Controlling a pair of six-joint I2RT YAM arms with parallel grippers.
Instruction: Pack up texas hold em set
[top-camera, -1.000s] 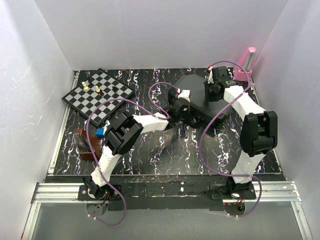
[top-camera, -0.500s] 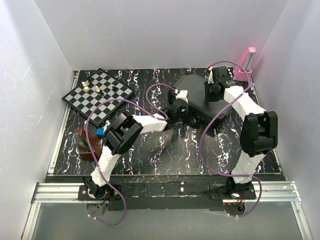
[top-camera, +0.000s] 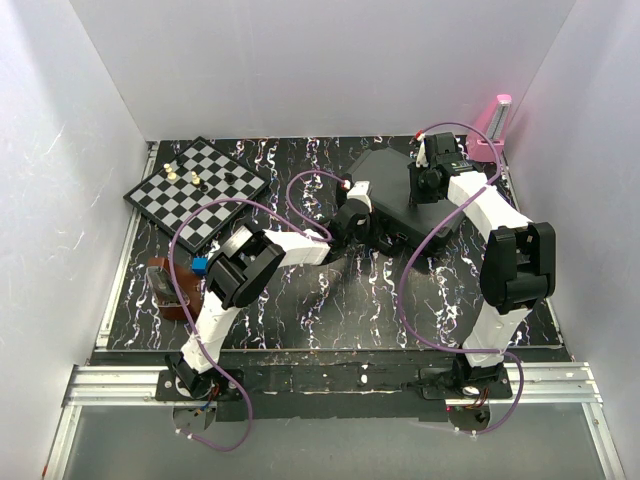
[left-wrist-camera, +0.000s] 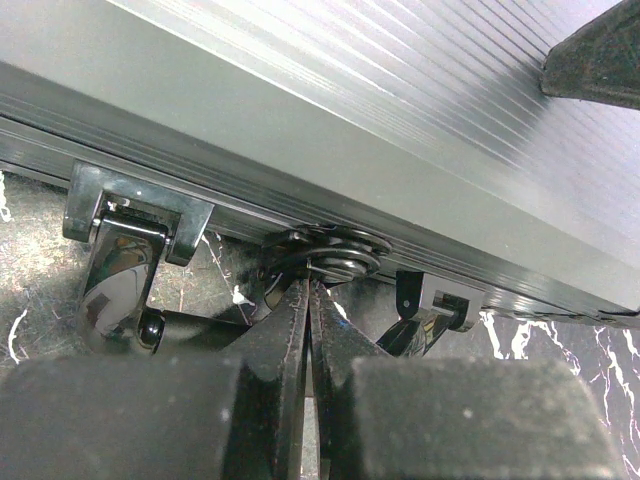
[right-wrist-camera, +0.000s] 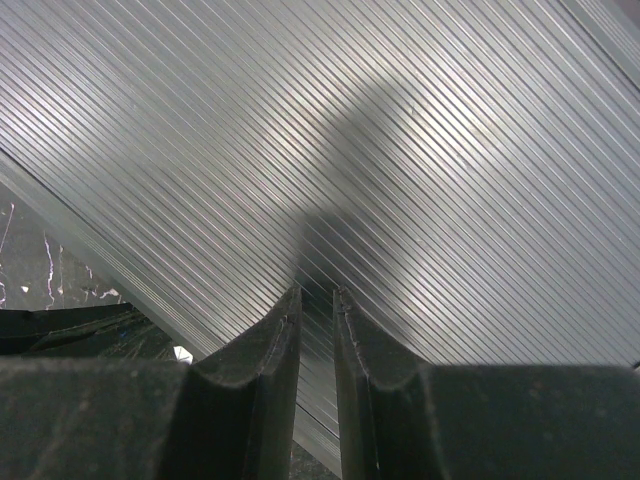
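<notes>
The black briefcase (top-camera: 392, 178) of the texas hold em set lies closed at the back right of the table; chips, card boxes and discs are hidden. In the left wrist view its ribbed lid (left-wrist-camera: 420, 90) fills the top, with the two hinged mounts of its handle. My left gripper (left-wrist-camera: 311, 285) is shut and empty, its tips at a round metal fitting (left-wrist-camera: 335, 250) on the case's front edge; it is also in the top view (top-camera: 362, 226). My right gripper (right-wrist-camera: 316, 295) is partly shut, its tips against the ribbed lid (right-wrist-camera: 400, 150); in the top view it sits on the case (top-camera: 428, 190).
A black-and-white chessboard (top-camera: 195, 190) with a few pieces lies at the back left. A brown object (top-camera: 168, 288) and a small blue-white block (top-camera: 200, 265) sit at the left edge. A pink object (top-camera: 492, 125) stands in the back right corner. White walls enclose the table.
My left wrist has turned a little. The right arm and the case have not moved.
</notes>
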